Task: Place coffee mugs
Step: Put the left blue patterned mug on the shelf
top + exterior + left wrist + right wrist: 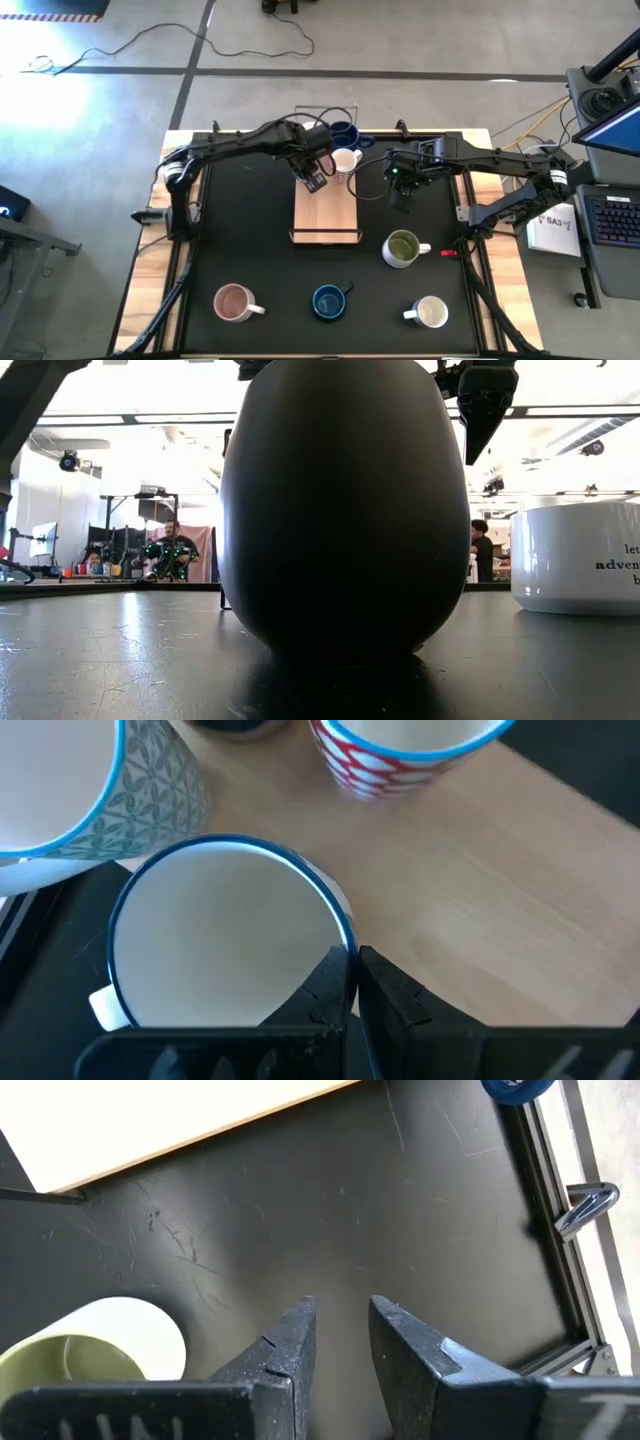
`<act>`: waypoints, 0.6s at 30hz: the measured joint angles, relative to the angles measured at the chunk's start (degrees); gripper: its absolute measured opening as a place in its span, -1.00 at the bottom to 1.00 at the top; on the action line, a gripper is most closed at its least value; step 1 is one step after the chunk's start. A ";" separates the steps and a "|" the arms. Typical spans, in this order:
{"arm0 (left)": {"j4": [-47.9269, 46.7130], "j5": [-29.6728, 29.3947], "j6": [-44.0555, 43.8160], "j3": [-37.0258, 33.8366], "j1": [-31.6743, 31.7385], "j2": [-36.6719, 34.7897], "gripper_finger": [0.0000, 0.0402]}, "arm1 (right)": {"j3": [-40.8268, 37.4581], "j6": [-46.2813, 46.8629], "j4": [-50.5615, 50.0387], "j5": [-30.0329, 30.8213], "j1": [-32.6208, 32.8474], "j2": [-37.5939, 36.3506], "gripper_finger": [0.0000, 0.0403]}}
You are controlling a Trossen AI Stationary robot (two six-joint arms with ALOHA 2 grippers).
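One arm is over the far end of the wooden board [325,205], the other over the black mat to the board's right. Reaching in from the left, the left gripper [316,180] is clamping the near rim of a white mug [346,160], which is sitting on the board's far end just beyond its fingers, beside other mugs. To its right, the right gripper [402,195] is hovering with fingers slightly parted and gripping nothing, while the green mug [402,248] is waiting near it on the black mat [250,240].
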 joint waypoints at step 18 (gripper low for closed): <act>-4.09 0.51 3.29 8.73 -1.03 4.98 -0.95 | -0.56 -0.33 -0.39 0.00 0.00 -0.01 -0.58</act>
